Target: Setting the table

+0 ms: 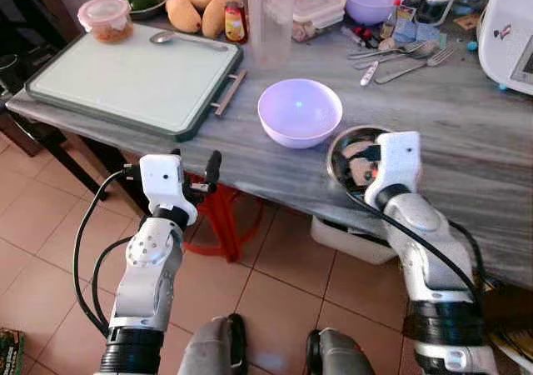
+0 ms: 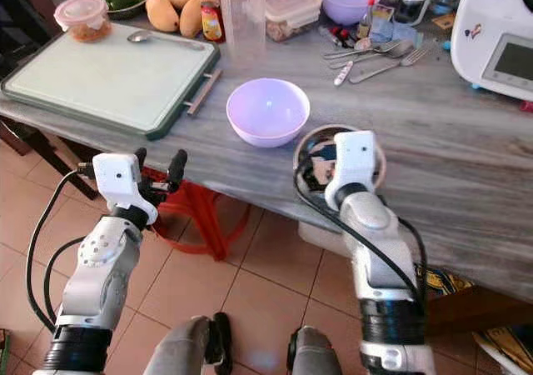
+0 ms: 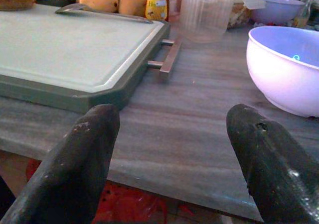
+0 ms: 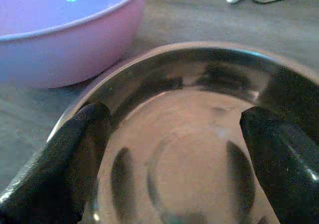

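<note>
The right hand (image 4: 169, 134) hangs directly over the shiny round steel bowl (image 2: 308, 154), which sits at the near edge of the grey wood-grain counter (image 1: 466, 125). In the right wrist view its two black fingers (image 4: 75, 149) are spread wide and reach down inside the bowl, pinching nothing that can be made out. Just beside the steel bowl, farther onto the counter and toward the robot's left, sits the round lilac plastic bowl (image 1: 300, 110); whether the two touch is unclear. The left hand (image 1: 193, 165) hovers at the counter's edge, fingers spread and empty, with the lilac bowl ahead and to its right and the pale green cutting board with a dark rim (image 1: 125, 75) ahead on its left. The right arm is plainly nearer the steel bowl, so the coming move likely falls to it
</note>
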Robot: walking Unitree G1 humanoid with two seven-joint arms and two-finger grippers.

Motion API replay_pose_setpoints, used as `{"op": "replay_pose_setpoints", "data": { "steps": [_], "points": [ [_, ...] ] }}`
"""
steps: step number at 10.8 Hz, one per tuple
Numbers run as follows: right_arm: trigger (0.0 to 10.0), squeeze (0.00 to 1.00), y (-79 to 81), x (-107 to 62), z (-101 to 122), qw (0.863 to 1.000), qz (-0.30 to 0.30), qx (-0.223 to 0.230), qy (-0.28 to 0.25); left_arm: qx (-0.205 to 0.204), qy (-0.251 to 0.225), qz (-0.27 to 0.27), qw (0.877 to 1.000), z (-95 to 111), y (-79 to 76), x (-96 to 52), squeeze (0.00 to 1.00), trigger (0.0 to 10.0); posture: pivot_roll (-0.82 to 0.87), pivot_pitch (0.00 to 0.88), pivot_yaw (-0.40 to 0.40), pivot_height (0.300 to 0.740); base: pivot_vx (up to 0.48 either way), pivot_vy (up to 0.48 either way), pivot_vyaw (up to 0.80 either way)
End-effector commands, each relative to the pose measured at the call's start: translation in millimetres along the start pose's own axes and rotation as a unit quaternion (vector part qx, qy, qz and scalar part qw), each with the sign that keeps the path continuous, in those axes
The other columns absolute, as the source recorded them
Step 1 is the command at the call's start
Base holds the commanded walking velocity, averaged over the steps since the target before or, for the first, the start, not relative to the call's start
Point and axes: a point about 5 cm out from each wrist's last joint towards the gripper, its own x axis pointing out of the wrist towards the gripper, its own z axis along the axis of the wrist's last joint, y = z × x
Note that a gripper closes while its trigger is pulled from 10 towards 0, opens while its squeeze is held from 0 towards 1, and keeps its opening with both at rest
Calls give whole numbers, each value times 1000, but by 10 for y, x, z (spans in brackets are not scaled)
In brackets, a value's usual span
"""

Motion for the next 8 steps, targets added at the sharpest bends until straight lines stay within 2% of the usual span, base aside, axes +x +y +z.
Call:
{"op": "replay_pose_setpoints", "data": {
  "steps": [1, 3, 6, 8],
  "points": [
    [10000, 0, 47, 15, -24, 1000, 13, 9, 11, 1, 8, 6, 1000, -37, 30, -34, 0, 10000, -16, 129, 43, 740, 0, 0, 0],
    [10000, 0, 87, 17, 34, 1000, 20, 11, -4, 5, 11, 14, 1000, -36, 50, -40, 0, 10000, -15, 137, 49, 740, 0, 0, 0],
    [10000, 0, 9, -64, 169, 999, -13, -24, -46, 0, 15, 11, 1000, -46, 40, -55, 0, 10000, -23, 147, 54, 740, 0, 0, 0],
    [10000, 0, 45, -95, 268, 997, -16, -32, -74, -1, 16, 9, 1000, -47, 26, -60, 0, 10000, -26, 154, 58, 740, 0, 0, 0]
  ]
}}
